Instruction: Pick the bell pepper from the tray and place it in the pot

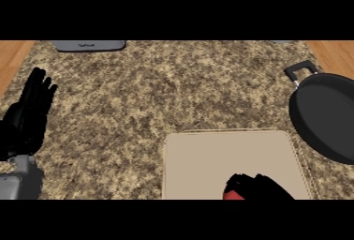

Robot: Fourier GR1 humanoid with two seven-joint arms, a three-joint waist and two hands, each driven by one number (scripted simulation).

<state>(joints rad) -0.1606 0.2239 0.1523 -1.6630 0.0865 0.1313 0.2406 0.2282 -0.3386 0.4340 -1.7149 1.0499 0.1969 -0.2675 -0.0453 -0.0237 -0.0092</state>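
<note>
Nearest you, at the bottom edge of the view, your right hand [257, 186] sits low over the flat beige rectangular tray [228, 150], its black fingers curled down around the red bell pepper [232, 195]; only a small red sliver of the pepper shows at the hand's left side, so you can't read its shape or long axis from here. The pepper is at the tray's near edge, under and just left of those fingers, and it looks as if the hand is closing on it rather than lifting it yet. From there the dark round pot with its black handle [325, 117] lies up and to the right, beyond the tray's right rim, on the right hand's own side, so the carry looks like an outward-and-right sweep. Far left, your left hand [31, 112] rests open, fingers straight and pointing up, over the speckled brown granite counter [138, 93], well apart from the tray.
</note>
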